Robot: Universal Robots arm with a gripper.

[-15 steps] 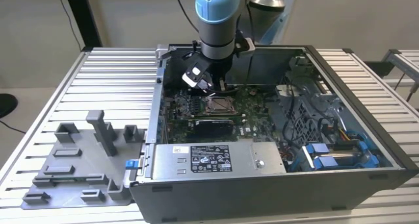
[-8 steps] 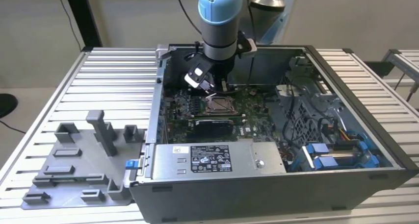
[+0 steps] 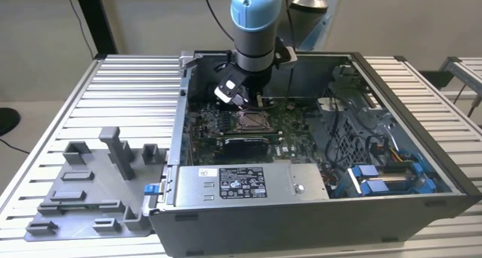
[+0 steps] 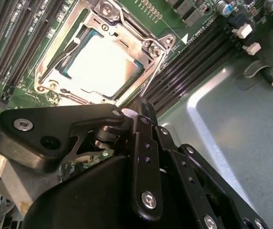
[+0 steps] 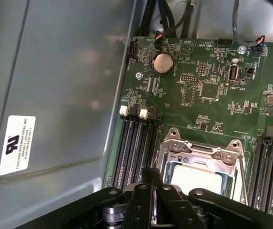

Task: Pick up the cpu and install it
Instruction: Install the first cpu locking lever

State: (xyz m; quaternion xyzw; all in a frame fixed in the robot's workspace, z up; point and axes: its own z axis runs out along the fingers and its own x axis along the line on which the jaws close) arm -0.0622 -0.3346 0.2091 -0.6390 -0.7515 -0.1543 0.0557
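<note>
The cpu (image 4: 103,64) lies flat in the motherboard socket, its silvery-white top showing through the metal frame (image 4: 126,26) that sits over it. It is also in the first wrist view as the cpu (image 5: 196,177), and in the exterior view the socket (image 3: 252,121) sits mid-board inside the open computer case. My gripper (image 4: 144,102) hangs just above the socket's edge, fingers pressed together, with the tips beside the thin socket lever (image 4: 153,76). I see nothing between the fingers (image 5: 148,174). The arm reaches down into the case, where the gripper (image 3: 256,103) hovers over the socket.
The case walls (image 3: 421,117) ring the board. A grey power supply box (image 3: 241,182) stands at the near side and blue drive brackets (image 3: 384,176) at the exterior view's right. Memory slots (image 5: 134,148) flank the socket. A grey fixture plate (image 3: 90,184) lies on the table outside.
</note>
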